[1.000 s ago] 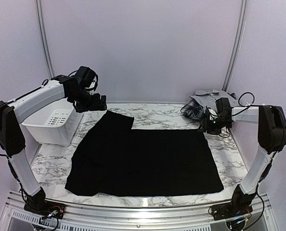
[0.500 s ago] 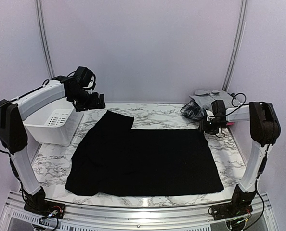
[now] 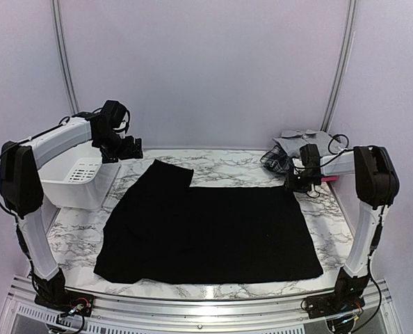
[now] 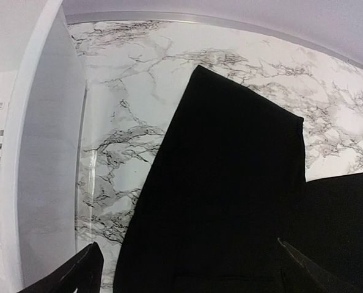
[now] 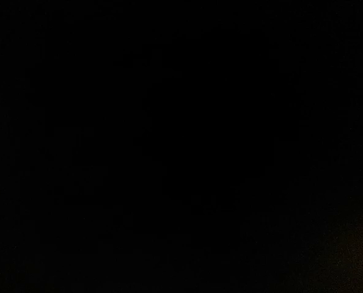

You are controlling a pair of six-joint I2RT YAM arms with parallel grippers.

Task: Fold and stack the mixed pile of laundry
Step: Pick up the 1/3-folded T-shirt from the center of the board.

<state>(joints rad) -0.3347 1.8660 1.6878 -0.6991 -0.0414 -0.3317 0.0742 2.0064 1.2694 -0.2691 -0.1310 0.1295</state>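
Note:
The large black cloth (image 3: 206, 229) lies spread flat on the marble table (image 3: 227, 165), with a folded flap at its far left. It also shows in the left wrist view (image 4: 230, 183). My left gripper (image 3: 135, 147) is open and empty (image 4: 190, 268), and hangs above the table near the cloth's left edge. My right gripper (image 3: 295, 182) is low at the cloth's far right corner. Its wrist view is entirely black, so its jaws do not show. A grey shirt (image 3: 307, 139), a plaid piece (image 3: 277, 158) and a pink sliver (image 3: 329, 179) lie at the back right.
A white slotted basket (image 3: 74, 177) stands at the left edge, just under my left arm; its wall shows in the left wrist view (image 4: 41, 152). Bare marble shows around the cloth. Cables trail from the right arm by the garment pile.
My left gripper has drawn back to the left, away from the cloth's flap. My right gripper has shifted slightly left, onto the cloth's far right corner.

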